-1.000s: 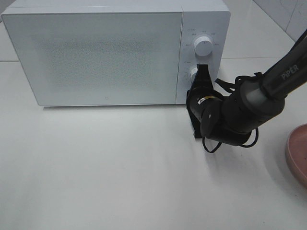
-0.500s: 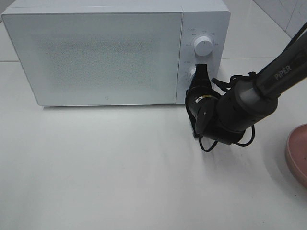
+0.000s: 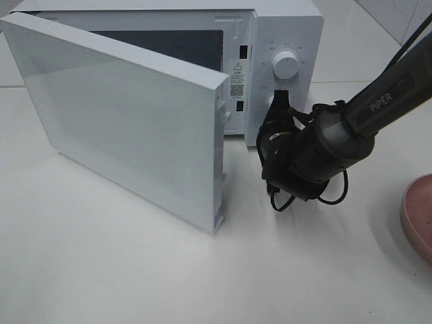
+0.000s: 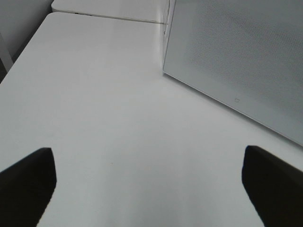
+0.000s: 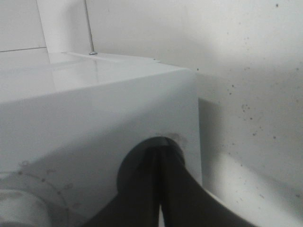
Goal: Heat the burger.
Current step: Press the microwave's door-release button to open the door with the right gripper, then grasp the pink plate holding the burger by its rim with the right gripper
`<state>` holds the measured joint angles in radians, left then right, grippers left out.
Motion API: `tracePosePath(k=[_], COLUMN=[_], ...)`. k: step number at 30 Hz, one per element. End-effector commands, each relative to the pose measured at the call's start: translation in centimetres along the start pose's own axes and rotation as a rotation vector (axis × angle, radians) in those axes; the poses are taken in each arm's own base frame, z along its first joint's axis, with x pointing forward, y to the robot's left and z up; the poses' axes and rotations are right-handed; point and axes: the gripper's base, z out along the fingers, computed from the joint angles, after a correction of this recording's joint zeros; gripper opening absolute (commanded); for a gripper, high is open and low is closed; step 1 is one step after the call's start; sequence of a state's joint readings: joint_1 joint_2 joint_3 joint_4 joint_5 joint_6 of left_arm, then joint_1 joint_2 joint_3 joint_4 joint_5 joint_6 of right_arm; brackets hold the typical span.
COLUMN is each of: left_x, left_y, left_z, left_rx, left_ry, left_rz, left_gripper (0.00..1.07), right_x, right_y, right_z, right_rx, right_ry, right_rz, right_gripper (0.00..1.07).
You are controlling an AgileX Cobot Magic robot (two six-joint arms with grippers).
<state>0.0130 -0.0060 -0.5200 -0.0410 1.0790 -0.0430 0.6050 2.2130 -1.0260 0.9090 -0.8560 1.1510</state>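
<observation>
The burger is out of view in every frame. The white microwave stands at the back of the table, and its door hangs open toward the front left, showing a dark cavity. My right gripper is shut, its tips against the lower control of the panel, below the round knob. In the right wrist view the shut right gripper touches the white panel. My left gripper is open over bare table, its dark fingers far apart, with the door face ahead of it.
A round pink plate sits at the right edge of the table, partly cut off. The open door reaches out over the table's middle left. The right arm slants in from the upper right.
The microwave door, closed in both earlier frames, has swung open toward the front left. The right gripper stays at the lower control; the arm has shifted slightly left.
</observation>
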Motion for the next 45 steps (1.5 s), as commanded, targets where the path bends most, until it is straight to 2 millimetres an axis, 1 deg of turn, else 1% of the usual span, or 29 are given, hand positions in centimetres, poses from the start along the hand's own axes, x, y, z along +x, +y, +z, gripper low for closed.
tracePosePath(k=[1, 6, 11, 13, 19, 20, 22, 24, 27, 28, 30, 32, 35, 40, 42, 43, 45], left_x=[0.1, 0.1, 0.1, 0.1, 0.1, 0.1, 0.1, 0.1, 0.1, 0.1, 0.1, 0.1, 0.1, 0.1, 0.1, 0.1, 0.1], left_y=[-0.1, -0.1, -0.1, -0.1, -0.1, -0.1, -0.1, -0.1, -0.1, -0.1, -0.1, -0.1, -0.1, -0.1, -0.1, -0.1, -0.1], left_z=[-0.2, -0.2, -0.2, -0.2, -0.2, -0.2, -0.2, -0.2, -0.2, -0.2, -0.2, -0.2, -0.2, -0.2, -0.2, -0.2, -0.2], left_rx=[0.005, 0.005, 0.005, 0.005, 0.005, 0.005, 0.005, 0.005, 0.005, 0.005, 0.005, 0.005, 0.005, 0.005, 0.005, 0.005, 0.005], left_ry=[-0.022, -0.022, -0.022, -0.022, -0.022, -0.022, -0.022, -0.022, -0.022, -0.022, -0.022, -0.022, -0.022, -0.022, -0.022, -0.022, -0.022], left_rz=[-0.005, -0.005, -0.005, -0.005, -0.005, -0.005, -0.005, -0.005, -0.005, -0.005, -0.005, -0.005, -0.005, -0.005, -0.005, -0.005, -0.005], left_gripper=[1.0, 1.0, 1.0, 1.0, 1.0, 1.0, 1.0, 1.0, 1.0, 1.0, 1.0, 1.0, 1.0, 1.0, 1.0, 1.0, 1.0], right_x=[-0.8, -0.8, -0.3, -0.3, -0.2, -0.3, -0.3, 0.0, 0.0, 0.3, 0.2, 0.1, 0.0, -0.2, -0.3, -0.3, -0.3], right_y=[7.7, 7.5, 7.1, 6.4, 5.5, 5.0, 4.9, 4.2, 4.0, 3.5, 3.4, 2.7, 2.5, 2.2, 2.1, 2.1, 2.4], right_z=[1.2, 1.2, 1.1, 0.5, -0.4, -0.7, -0.8, -1.5, -1.6, -2.0, -2.1, -2.6, -2.8, -3.8, -4.4, -4.4, -5.5], right_rx=[-0.457, -0.439, -0.389, -0.35, -0.271, -0.245, -0.235, -0.167, -0.153, -0.124, -0.11, -0.036, -0.019, 0.048, 0.086, 0.086, 0.118], right_ry=[-0.052, -0.047, -0.013, -0.014, 0.027, 0.032, 0.037, 0.078, 0.085, 0.11, 0.111, 0.135, 0.142, 0.181, 0.212, 0.212, 0.266], right_rz=[-0.011, -0.009, -0.003, 0.007, -0.018, -0.025, -0.027, -0.067, -0.083, -0.111, -0.12, -0.166, -0.181, -0.251, -0.311, -0.311, -0.449], right_gripper=[0.0, 0.0, 0.0, 0.0, 0.0, 0.0, 0.0, 0.0, 0.0, 0.0, 0.0, 0.0, 0.0, 0.0, 0.0, 0.0, 0.0])
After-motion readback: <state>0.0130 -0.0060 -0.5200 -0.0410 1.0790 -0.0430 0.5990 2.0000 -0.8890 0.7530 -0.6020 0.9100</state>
